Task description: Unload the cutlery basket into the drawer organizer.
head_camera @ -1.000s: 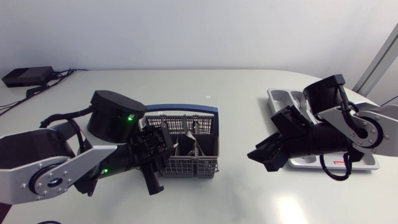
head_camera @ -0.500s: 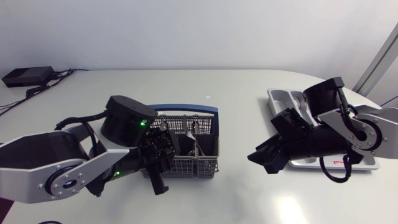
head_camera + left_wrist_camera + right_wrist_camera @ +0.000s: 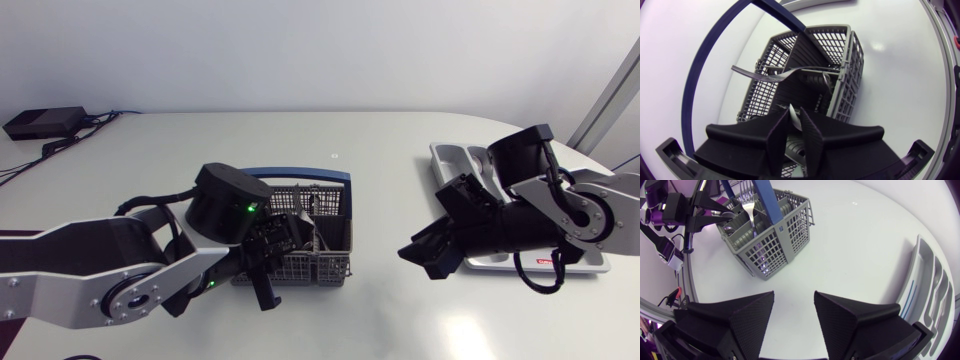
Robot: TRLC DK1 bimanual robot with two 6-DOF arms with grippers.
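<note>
The grey mesh cutlery basket [image 3: 300, 264] with a blue handle [image 3: 300, 174] stands left of the table's middle. My left gripper [image 3: 285, 240] reaches down into it from above. In the left wrist view the gripper [image 3: 794, 114] is shut on the pale handle of a piece of cutlery [image 3: 794, 116], whose lower part is hidden. A fork [image 3: 765, 76] lies across the compartments ahead of it. My right gripper [image 3: 420, 255] hangs open and empty above bare table between the basket [image 3: 775, 245] and the grey drawer organizer [image 3: 450, 160], which my right arm partly hides.
A black box [image 3: 45, 122] with cables lies at the table's far left corner. The organizer's long compartments [image 3: 927, 280] run beside my right gripper [image 3: 794, 310]. Bare white table lies between basket and organizer.
My left arm has swung to the right and brought its gripper deeper over the basket, and its fingers have drawn closer together. The right arm has kept still.
</note>
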